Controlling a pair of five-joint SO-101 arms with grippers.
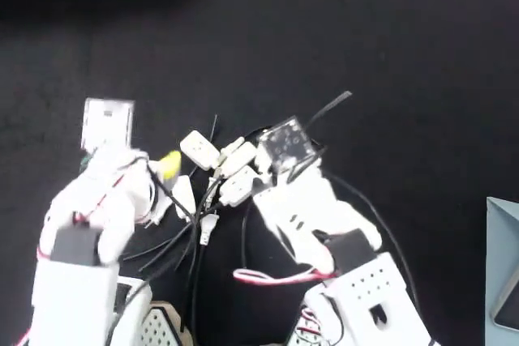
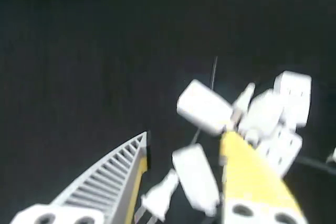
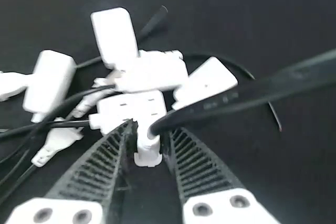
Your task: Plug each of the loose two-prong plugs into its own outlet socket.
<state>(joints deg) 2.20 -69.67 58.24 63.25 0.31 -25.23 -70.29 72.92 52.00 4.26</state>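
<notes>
While the left gripper [image 2: 185, 137] stands released with its jaws wide apart, a loose two-prong plug [image 2: 160, 195] lies between its fingers, and a cluster of outlet blocks [image 2: 268, 114] sits just beyond the tips. The right gripper [image 3: 149, 128] clasps a second plug [image 3: 147, 150], which meets a socket block [image 3: 128, 109] at its fingertips; a black cable [image 3: 252, 90] crosses there.
</notes>
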